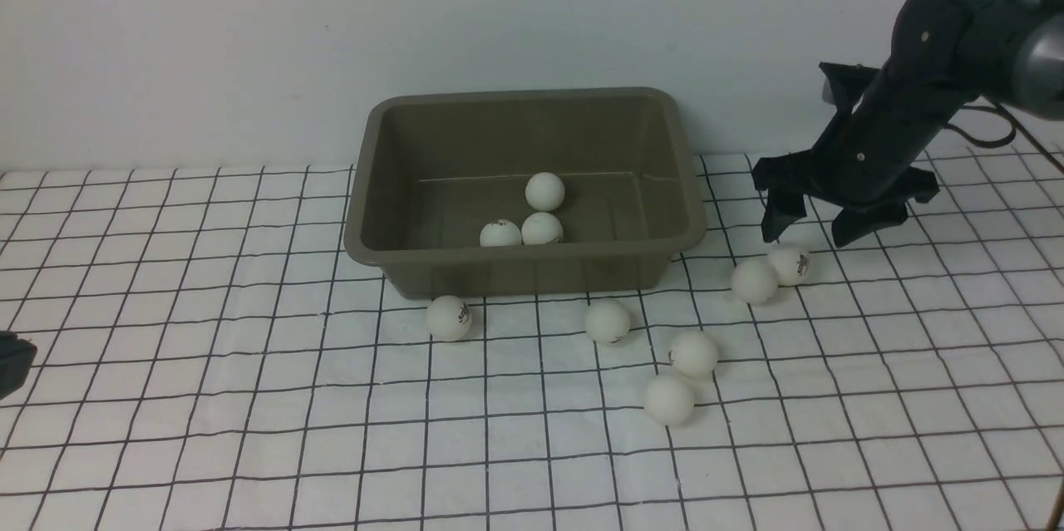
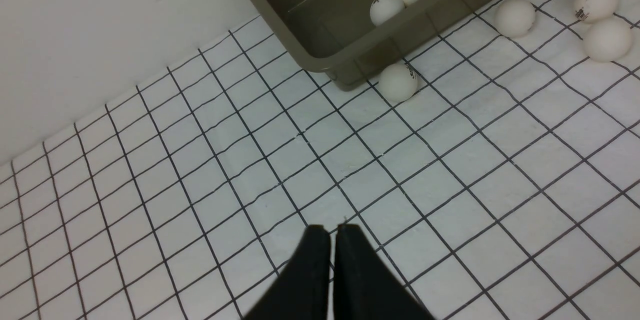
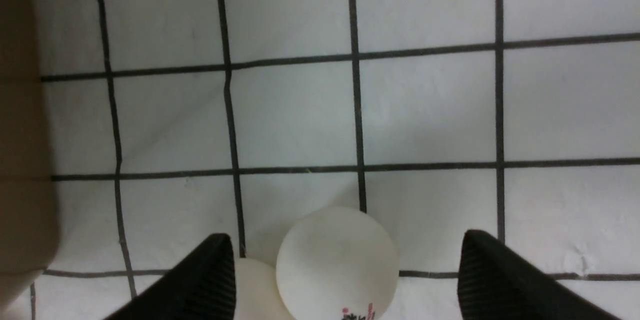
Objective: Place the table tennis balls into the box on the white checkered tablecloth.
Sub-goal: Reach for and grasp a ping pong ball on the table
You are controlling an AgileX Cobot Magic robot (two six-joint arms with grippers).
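Note:
The olive-grey box [image 1: 370, 182] stands at the back of the white checkered tablecloth [image 1: 249, 398], with three table tennis balls [image 1: 544, 191] inside. Several more balls lie on the cloth in front of it and to its right. My right gripper [image 1: 816, 233] hangs open just above the two rightmost balls [image 1: 790, 264]. In the right wrist view one ball [image 3: 337, 265] lies between the spread fingers [image 3: 480, 270], untouched, and a second ball [image 3: 255, 290] rests against it. My left gripper [image 2: 333, 232] is shut and empty, high over the cloth at the left.
A white wall [image 1: 208, 41] rises directly behind the box. One ball [image 1: 449, 317] rests against the box's front wall. The box's side [image 3: 20, 134] is close beside the right gripper. A dark cable [image 1: 989, 132] trails behind the right arm.

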